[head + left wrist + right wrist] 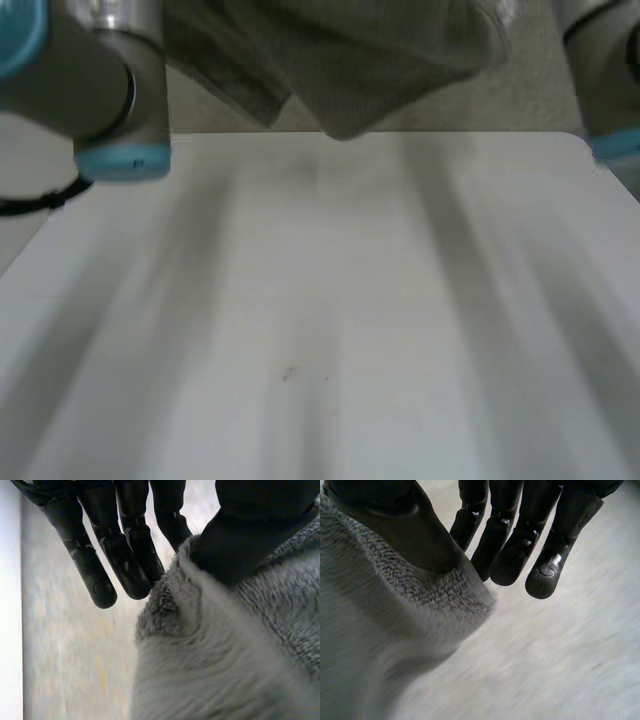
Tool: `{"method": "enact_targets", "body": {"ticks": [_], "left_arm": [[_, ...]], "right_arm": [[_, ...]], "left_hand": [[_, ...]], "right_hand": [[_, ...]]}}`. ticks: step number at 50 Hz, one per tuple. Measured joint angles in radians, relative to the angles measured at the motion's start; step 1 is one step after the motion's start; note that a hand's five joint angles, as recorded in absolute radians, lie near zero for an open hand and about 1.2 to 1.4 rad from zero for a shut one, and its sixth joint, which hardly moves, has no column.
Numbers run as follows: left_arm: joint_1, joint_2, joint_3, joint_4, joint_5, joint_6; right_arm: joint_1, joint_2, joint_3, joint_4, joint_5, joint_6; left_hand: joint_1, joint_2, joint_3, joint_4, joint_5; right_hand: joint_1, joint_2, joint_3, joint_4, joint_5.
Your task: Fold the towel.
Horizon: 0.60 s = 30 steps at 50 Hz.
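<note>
holding the grey towel [350,70] up past the far edge of the counter [320,300]. my left hand [120,555] and right hand [515,545] each pinch its top edge. it looks soft and floppy, so corners seem best to grab.

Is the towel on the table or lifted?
Lifted: towel hangs bunched near the table's far edge, pinched by the left hand and right hand.

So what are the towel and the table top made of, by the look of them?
The towel looks like grey fleece or terry: fuzzy pile along its edge. The table looks white, smooth, matte, perhaps laminate; no grain shows.
</note>
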Motion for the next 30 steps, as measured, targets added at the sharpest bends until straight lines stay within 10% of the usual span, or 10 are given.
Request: {"method": "enact_targets", "body": {"ticks": [10, 25, 30], "left_arm": [[0.052, 0.026, -0.537, 0.003, 0.097, 0.002], [0.053, 0.001, -0.912, -0.001, 0.171, 0.011], [0.054, 0.056, -0.957, 0.004, 0.17, 0.011]], "right_arm": [[0.002, 0.064, 0.293, 0.359, -0.064, -0.06], [0.008, 0.213, 0.595, 0.37, -0.067, -0.167], [0.002, 0.151, 0.629, 0.333, -0.076, -0.161]], "left_hand": [[0.006, 0.0, 0.0, 0.0, 0.005], [0.01, 0.001, 0.001, 0.0, 0.006], [0.01, 0.001, 0.001, 0.0, 0.006]], "right_hand": [[0.0, 0.0, 0.001, 0.0, 0.011], [0.0, 0.0, 0.001, 0.0, 0.018], [-0.428, -0.442, -0.43, -0.428, -0.435]]}}
